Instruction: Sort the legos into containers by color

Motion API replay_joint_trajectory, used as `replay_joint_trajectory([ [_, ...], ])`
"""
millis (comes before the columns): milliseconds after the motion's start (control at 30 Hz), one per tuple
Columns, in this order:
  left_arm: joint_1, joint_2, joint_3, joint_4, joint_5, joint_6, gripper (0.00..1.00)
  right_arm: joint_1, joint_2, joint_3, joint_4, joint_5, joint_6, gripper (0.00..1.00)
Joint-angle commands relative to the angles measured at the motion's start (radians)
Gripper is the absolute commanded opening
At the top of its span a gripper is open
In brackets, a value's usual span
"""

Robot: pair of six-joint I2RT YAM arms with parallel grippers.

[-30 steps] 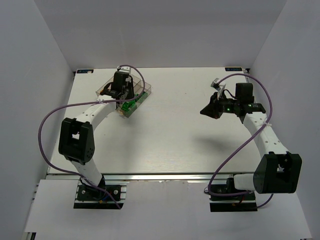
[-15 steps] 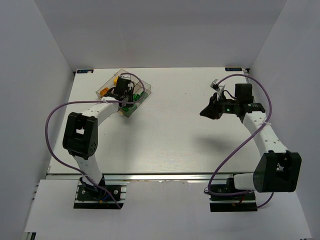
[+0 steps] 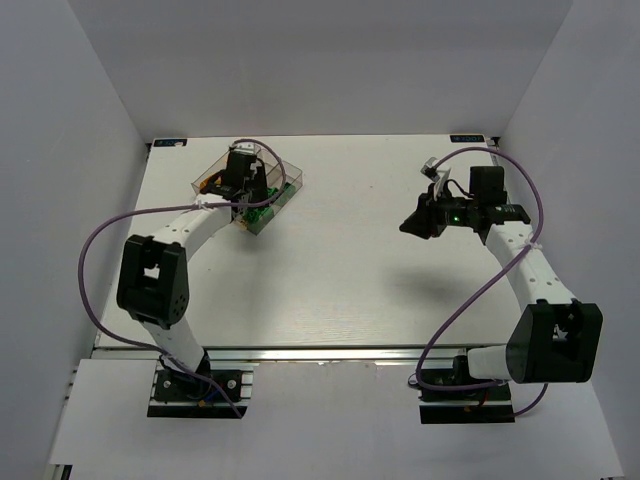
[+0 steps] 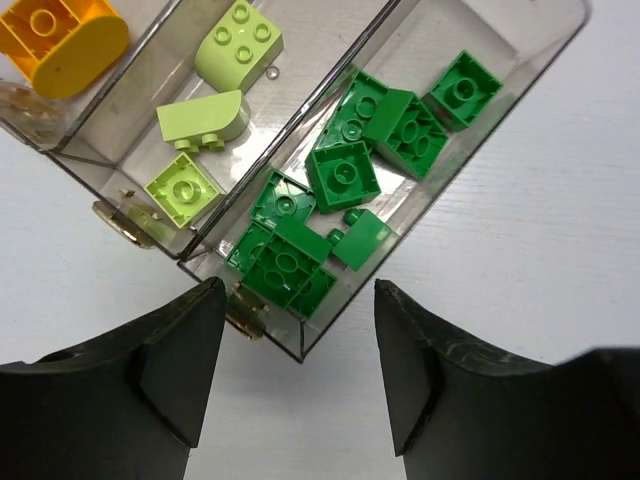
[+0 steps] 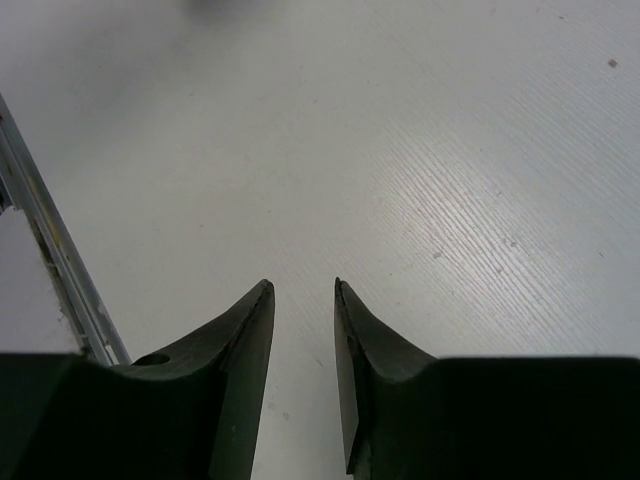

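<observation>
Over tray (image 4: 290, 125), left hand (image 4: 295, 300) hovers pointing down, spread apart; right hand (image 5: 303, 290) above table (image 5: 450, 150), slightly apart.

The orange brick (image 4: 55, 40) and the tray (image 4: 520, 50) run off the left wrist view's top edge.

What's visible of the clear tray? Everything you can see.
The tray is clear, brown-tinted plastic with long compartments split by thin walls, resting skewed on the table at far left. Three compartments show up close: one holds dark green bricks, the next lime bricks, the third an orange piece. Brass-coloured fittings sit on its end wall. The left gripper, open, hangs above that end, no contact visible.
</observation>
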Motion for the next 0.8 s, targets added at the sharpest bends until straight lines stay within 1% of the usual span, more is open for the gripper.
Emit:
replay_joint_trajectory([
  [0,0.007,-0.145,0.025,-0.028,0.032,-0.014,0.71,-0.003,0.014,0.057,0.002,0.026,0.012,0.36],
  [67,0.007,-0.199,-0.001,-0.027,0.064,-0.051,0.68,-0.003,0.022,0.077,0.016,0.065,0.035,0.37],
  [100,0.007,-0.263,-0.055,-0.008,0.110,-0.087,0.66,-0.003,0.031,0.086,0.018,0.093,0.038,0.38],
  [167,0.006,-0.334,-0.130,0.051,0.150,-0.143,0.64,-0.003,0.042,0.107,0.033,0.128,0.044,0.41],
  [200,0.007,-0.369,-0.218,0.073,0.170,-0.172,0.64,-0.003,0.051,0.110,0.048,0.145,0.062,0.42],
  [233,0.006,-0.434,-0.259,0.091,0.193,-0.233,0.65,-0.003,0.060,0.117,0.058,0.189,0.067,0.43],
  [267,0.006,-0.465,-0.294,0.102,0.196,-0.261,0.67,-0.003,0.070,0.130,0.077,0.219,0.071,0.46],
  [300,0.006,-0.494,-0.358,0.110,0.195,-0.308,0.74,-0.003,0.088,0.140,0.090,0.277,0.091,0.48],
  [333,0.007,-0.549,-0.385,0.105,0.173,-0.331,0.79,-0.003,0.100,0.150,0.099,0.314,0.101,0.55],
  [367,0.009,-0.580,-0.411,0.095,0.161,-0.353,0.85,-0.002,0.116,0.176,0.111,0.341,0.104,0.59],
  [400,0.009,-0.609,-0.454,0.093,0.153,-0.379,0.95,-0.003,0.146,0.193,0.114,0.398,0.104,0.62],
  [433,0.007,-0.665,-0.472,0.093,0.141,-0.385,0.98,-0.003,0.163,0.207,0.116,0.417,0.101,0.67],
  [500,0.007,-0.712,-0.492,0.069,0.115,-0.387,0.98,-0.006,0.209,0.248,0.136,0.453,0.098,0.70],
  [567,0.007,-0.755,-0.492,0.021,0.078,-0.381,0.98,-0.006,0.241,0.274,0.160,0.484,0.117,0.71],
  [667,0.007,-0.793,-0.503,0.000,0.098,-0.372,0.98,-0.006,0.342,0.343,0.202,0.625,0.218,0.71],
  [700,0.009,-0.801,-0.511,-0.002,0.106,-0.379,0.98,-0.006,0.372,0.398,0.199,0.689,0.237,0.71],
  [733,0.009,-0.810,-0.530,-0.005,0.113,-0.385,0.98,-0.006,0.401,0.432,0.190,0.720,0.264,0.71],
  [767,0.009,-0.819,-0.540,-0.008,0.118,-0.393,0.98,-0.006,0.463,0.468,0.173,0.749,0.272,0.71],
])
